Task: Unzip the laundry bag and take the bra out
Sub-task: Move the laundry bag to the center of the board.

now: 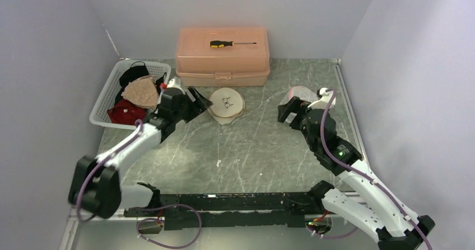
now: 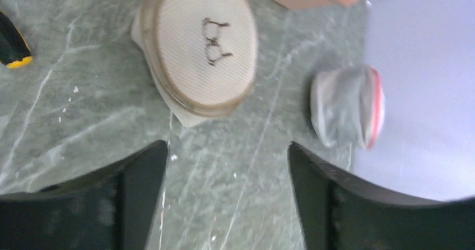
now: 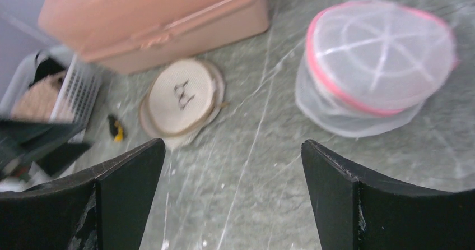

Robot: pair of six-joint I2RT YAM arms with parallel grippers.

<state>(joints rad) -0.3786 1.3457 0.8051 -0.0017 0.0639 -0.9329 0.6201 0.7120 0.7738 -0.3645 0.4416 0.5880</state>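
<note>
The laundry bag [image 3: 375, 65] is a round white mesh pouch with a pink zipper rim. It lies on the table at the back right, and nothing shows inside it through the mesh. It also shows far off as the laundry bag [image 2: 347, 107] in the left wrist view. A beige cupped garment that looks like the bra [image 1: 140, 92] lies on top of the clothes in the white basket [image 1: 103, 101]. My left gripper [image 1: 197, 101] [image 2: 227, 149] is open and empty, just right of the basket. My right gripper [image 1: 287, 107] [image 3: 232, 146] is open and empty, just short of the bag.
An embroidery hoop [image 1: 227, 104] with fabric lies between the grippers. A pink plastic box [image 1: 223, 56] stands at the back with a screwdriver [image 1: 231, 44] on its lid. A small black and yellow object [image 3: 115, 128] lies on the table near the basket. Walls close in both sides.
</note>
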